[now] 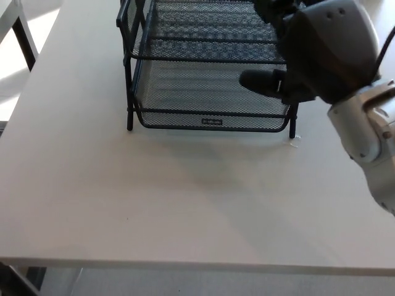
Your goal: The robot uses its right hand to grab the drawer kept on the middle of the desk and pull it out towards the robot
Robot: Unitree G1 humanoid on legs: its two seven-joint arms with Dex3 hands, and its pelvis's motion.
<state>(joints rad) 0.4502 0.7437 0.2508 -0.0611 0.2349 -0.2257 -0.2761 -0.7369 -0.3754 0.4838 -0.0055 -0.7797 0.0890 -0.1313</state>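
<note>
Fingers (262, 81) of the right hand (308, 46) show only in part: one thick black digit juts toward the robot's left over the right portion of the lower drawer (210, 92), and another dark digit shows near the picture's top edge above the upper tier. Whether they close on anything cannot be told, since the bulky dark back of the hand covers the rest; it may be close to the rack's right front post, but contact is not visible. Behind the hand, a grey and white forearm (370, 132) runs off toward the right edge of the picture. The black wire-mesh drawer sits in a black frame of stacked trays (133, 55), standing at the middle of the desk (185, 203) toward its far edge, with its front lip bearing a small label. A tiny pale scrap (294, 141) lies on the desk just beside the rack's right front foot.
</note>
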